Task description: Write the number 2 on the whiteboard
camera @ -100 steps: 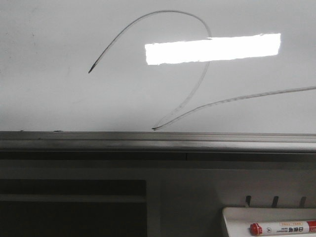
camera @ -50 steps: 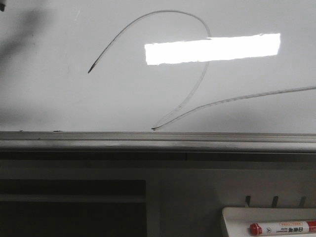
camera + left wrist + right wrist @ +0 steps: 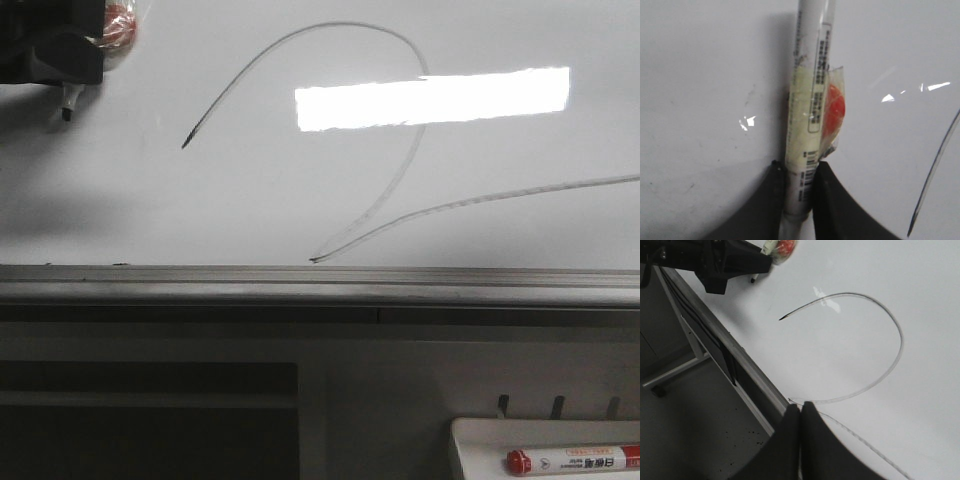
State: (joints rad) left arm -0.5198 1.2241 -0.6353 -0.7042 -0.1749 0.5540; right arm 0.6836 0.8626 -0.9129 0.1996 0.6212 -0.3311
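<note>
So the thin dark-grey marker-line number 2 (image 3: 400,180) is all there on the big glossy pale whiteboard surface (image 3: 150,220): arch up near the top edge, diagonal dropping to a point right at the grey metal bottom rail (image 3: 320,285), tail running off toward the right edge. Looks finished to me.

The left end effector (image 3: 799,175) is up in the top left corner of the surface, clamped on a white marker pen with an orange-red patch under clear tape (image 3: 810,100). I'd guess the tape is there to stop it slipping. Its tip looks near the board, well off to the left of the 2's starting end; can't tell if it touches.

The right end effector (image 3: 800,412) is pinched closed on nothing, held back away from the board.
</note>
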